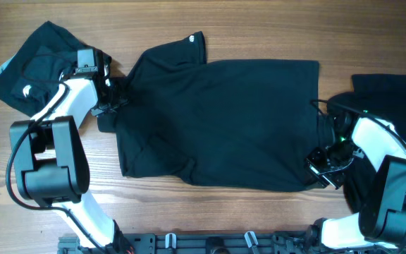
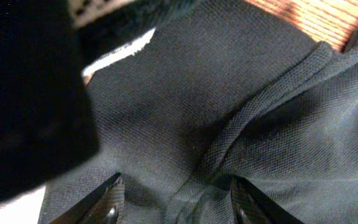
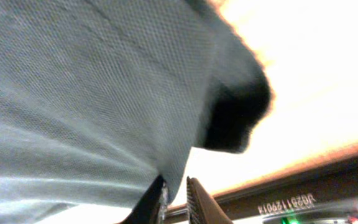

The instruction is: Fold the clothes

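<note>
The only writing was a strip of upside-down printed characters (image 3: 284, 201) at 5 o'clock in the right wrist view, too blurred to read. A small white tag (image 1: 191, 39) sat on one sleeve of the T-shirt (image 1: 224, 120), and a white mark (image 1: 27, 90) showed on the black pile (image 1: 30, 67) at 10 o'clock. The T-shirt, plain black in a fine knit, lay spread across the middle of the wooden worktop (image 1: 259, 28), rumpled toward its 8 o'clock corner. The left fingers (image 1: 110, 99) stood apart, released, at its 9 o'clock edge, with a seam ridge (image 2: 260, 106) running between them. The right fingers (image 1: 321, 164) were clenched on the hem at its 4 o'clock corner. More black clothes (image 1: 390, 92) lay at 3 o'clock. Bare wood ran along 12 o'clock and 6 o'clock.
</note>
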Controlling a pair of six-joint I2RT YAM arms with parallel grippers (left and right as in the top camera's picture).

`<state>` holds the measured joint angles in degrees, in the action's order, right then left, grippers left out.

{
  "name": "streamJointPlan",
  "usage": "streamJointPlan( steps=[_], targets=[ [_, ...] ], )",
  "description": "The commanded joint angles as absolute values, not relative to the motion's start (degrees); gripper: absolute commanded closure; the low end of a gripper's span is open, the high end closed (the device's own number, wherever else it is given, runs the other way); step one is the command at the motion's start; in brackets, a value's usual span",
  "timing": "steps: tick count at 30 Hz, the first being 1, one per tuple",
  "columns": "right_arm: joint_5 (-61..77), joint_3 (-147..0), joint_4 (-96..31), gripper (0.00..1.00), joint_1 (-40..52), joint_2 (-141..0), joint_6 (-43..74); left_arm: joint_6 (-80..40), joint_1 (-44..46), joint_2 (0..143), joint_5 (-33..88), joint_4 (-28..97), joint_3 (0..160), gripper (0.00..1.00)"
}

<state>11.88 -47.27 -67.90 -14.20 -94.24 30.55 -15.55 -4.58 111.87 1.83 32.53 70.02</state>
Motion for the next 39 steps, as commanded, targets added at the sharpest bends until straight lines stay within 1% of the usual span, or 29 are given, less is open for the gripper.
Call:
streamJointPlan(
  steps=[1, 2, 4, 5, 6, 7, 8, 9, 11, 12, 13, 14, 16, 17, 18, 19, 20, 21, 23, 25, 30, 31, 32, 33, 35, 39],
  targets=[
    [8.99, -49.56, -70.08, 0.63, -14.70, -93.84, 34.02, -15.38, -5.04, 111.33, 1.91, 32.51, 69.71, 0.45],
    [8.97, -49.56, -70.46, 0.57, -14.70, -93.84, 34.52, -15.38, -5.04, 111.33, 1.91, 32.51, 69.71, 0.45],
    [8.97, -49.71, -68.79, 0.51, -14.70, -93.84, 34.46, -15.35, -5.04, 111.33, 1.91, 32.51, 69.71, 0.44],
    [8.95, -50.11, -67.46, 0.50, -14.70, -93.84, 33.41, -15.16, -5.04, 111.31, 1.91, 32.51, 69.71, 0.44],
    [11.94, -51.11, -62.43, 0.52, -14.70, -93.67, 27.57, -14.94, -5.04, 111.31, 1.93, 32.56, 69.73, 0.43],
    [16.91, -51.75, -59.31, 0.57, -14.70, -93.38, 22.20, -14.68, -5.04, 111.31, 1.96, 32.58, 69.73, 0.43],
    [26.26, -52.56, -56.10, 0.68, -14.70, -92.86, 14.06, -14.17, -5.04, 111.31, 1.93, 32.80, 69.73, 0.43],
    [35.35, -53.21, -53.89, 0.74, -14.63, -91.98, 8.99, -13.87, -5.04, 111.31, 1.93, 33.26, 69.73, 0.43],
    [37.01, -53.36, -51.03, 0.75, -14.63, -91.09, 10.48, -13.67, -5.04, 111.31, 1.93, 33.85, 69.73, 0.44],
    [35.81, -53.36, -50.09, 0.74, -14.63, -91.00, 11.86, -13.67, -5.04, 111.31, 1.93, 34.06, 69.73, 0.44],
    [32.40, -53.36, -50.11, 0.61, -14.63, -91.02, 15.44, -13.67, -5.04, 111.31, 1.93, 34.06, 69.73, 0.44],
    [27.31, -53.36, -50.74, 0.56, -14.63, -91.02, 18.52, -13.69, -5.04, 111.31, 1.93, 34.06, 69.73, 0.44],
    [17.61, -53.36, -54.28, 0.53, -14.70, -91.02, 25.28, -13.69, -5.04, 111.31, 1.93, 34.09, 69.73, 0.44],
    [12.95, -53.36, -54.85, 0.51, -14.74, -91.02, 26.33, -13.69, -5.04, 111.31, 1.93, 34.22, 69.73, 0.43],
    [18.00, -53.34, -50.59, 0.55, -14.74, -91.02, 18.13, -13.69, -5.04, 111.31, 1.93, 34.24, 69.73, 0.44],
    [27.42, -53.34, -47.53, 0.74, -14.61, -91.15, 11.29, -13.69, -5.04, 111.31, 1.93, 34.20, 69.73, 0.44],
    [27.92, -53.10, -48.14, 0.89, -14.48, -91.42, 13.67, -13.69, -5.04, 111.31, 1.93, 34.22, 69.73, 0.44],
    [25.91, -52.07, -50.48, 0.96, -13.89, -91.79, 18.24, -13.69, -5.04, 111.31, 1.93, 34.26, 69.73, 0.44],
    [15.75, -48.88, -56.64, 0.96, -12.71, -92.40, 28.05, -13.69, -5.04, 111.31, 1.93, 34.28, 69.73, 0.43],
    [6.52, -46.68, -60.31, 0.96, -13.63, -92.38, 35.68, -13.69, -5.04, 111.31, 1.93, 34.30, 69.73, 0.44],
    [4.84, -49.56, -62.92, 0.96, -22.72, -92.33, 35.75, -13.67, -5.04, 111.31, 1.93, 34.33, 69.73, 0.44],
    [5.15, -51.88, -63.07, 0.95, -25.17, -92.16, 33.67, -13.67, -5.04, 111.31, 1.93, 34.35, 69.73, 0.43],
    [9.17, -54.30, -62.67, 0.95, -26.46, -91.57, 27.99, -13.67, -5.04, 111.13, 1.96, 34.76, 69.80, 0.44],
    [15.11, -55.99, -61.84, 0.91, -26.59, -90.83, 20.93, -13.67, -5.04, 110.76, 1.98, 35.53, 70.04, 0.44],
    [27.73, -57.95, -61.76, 0.79, -24.77, -88.82, 8.67, -13.45, -5.02, 108.05, 4.49, 39.00, 72.23, 0.44],
    [27.94, -57.71, -60.29, 0.68, -20.01, -88.27, 8.99, -11.92, -3.40, 99.35, 12.97, 44.93, 74.22, 0.44]
  ],
)
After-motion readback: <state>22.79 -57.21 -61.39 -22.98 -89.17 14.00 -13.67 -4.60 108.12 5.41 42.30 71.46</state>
